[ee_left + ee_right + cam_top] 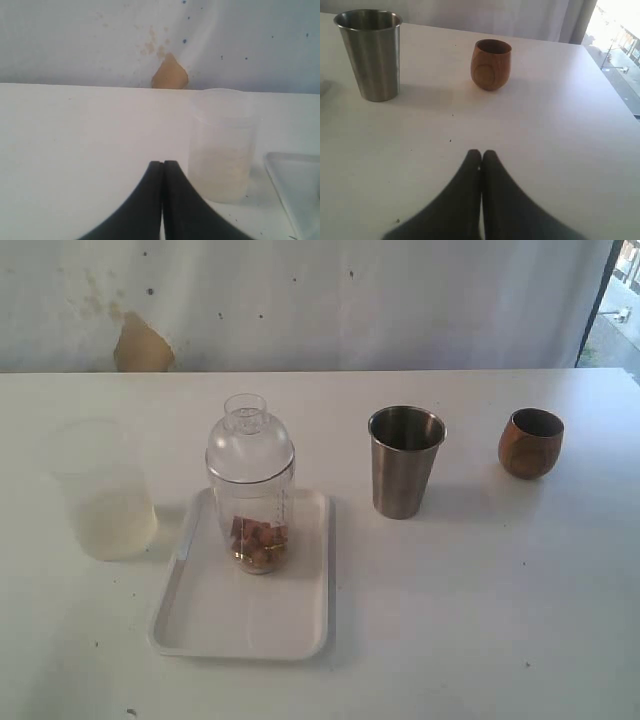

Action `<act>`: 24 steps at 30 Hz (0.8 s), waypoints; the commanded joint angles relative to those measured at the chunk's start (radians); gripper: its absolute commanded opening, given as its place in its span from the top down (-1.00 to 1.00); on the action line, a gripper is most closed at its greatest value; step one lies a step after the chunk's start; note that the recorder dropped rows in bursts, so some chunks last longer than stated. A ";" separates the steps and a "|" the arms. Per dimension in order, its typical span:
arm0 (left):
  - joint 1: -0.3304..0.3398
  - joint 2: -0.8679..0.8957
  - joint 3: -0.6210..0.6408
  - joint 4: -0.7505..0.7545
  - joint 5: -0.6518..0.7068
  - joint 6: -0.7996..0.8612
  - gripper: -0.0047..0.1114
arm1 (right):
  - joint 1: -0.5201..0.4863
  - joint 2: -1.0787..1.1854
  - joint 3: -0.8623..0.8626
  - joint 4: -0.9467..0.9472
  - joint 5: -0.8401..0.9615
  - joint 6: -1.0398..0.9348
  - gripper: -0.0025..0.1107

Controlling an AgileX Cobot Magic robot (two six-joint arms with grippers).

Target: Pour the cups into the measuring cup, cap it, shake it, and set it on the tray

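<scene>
the measuring cup [251,490] stands upright on the tray [215,625], at the tray's far end as the exterior view shows it. a clear domed cap [249,435] sits on its top, and brown pieces [260,543] lie heaped in its bottom. the tray lies flat on the white table [480,620], left of centre.

just beside the tray's left rim stands a frosted container [100,490], upright, its lower part a shade yellower than the rest. to the right of the tray, and apart from it, the steel tumbler [405,462] stands upright. its inside is too dark to tell what it holds. farther right, well apart from the tumbler, sits the wooden cup [531,443], also upright.

in the left wrist view the left gripper [163,164] has its two dark fingers pressed together, pinching nothing, over bare table near the frosted container. in the right wrist view the right gripper [481,152] is likewise pressed together and holds nothing. it is over bare table, with the tumbler and the wooden cup well ahead of it.
</scene>
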 commanded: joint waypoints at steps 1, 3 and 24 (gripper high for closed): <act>0.004 -0.005 0.005 0.004 0.006 -0.008 0.91 | -0.006 -0.004 0.005 0.000 0.000 -0.005 0.96; 0.004 -0.005 0.005 0.004 0.006 -0.008 0.91 | -0.006 -0.004 0.005 0.000 0.000 -0.005 0.96; 0.004 -0.005 0.005 0.004 0.003 -0.055 0.91 | -0.004 -0.004 0.005 0.000 0.000 -0.005 0.96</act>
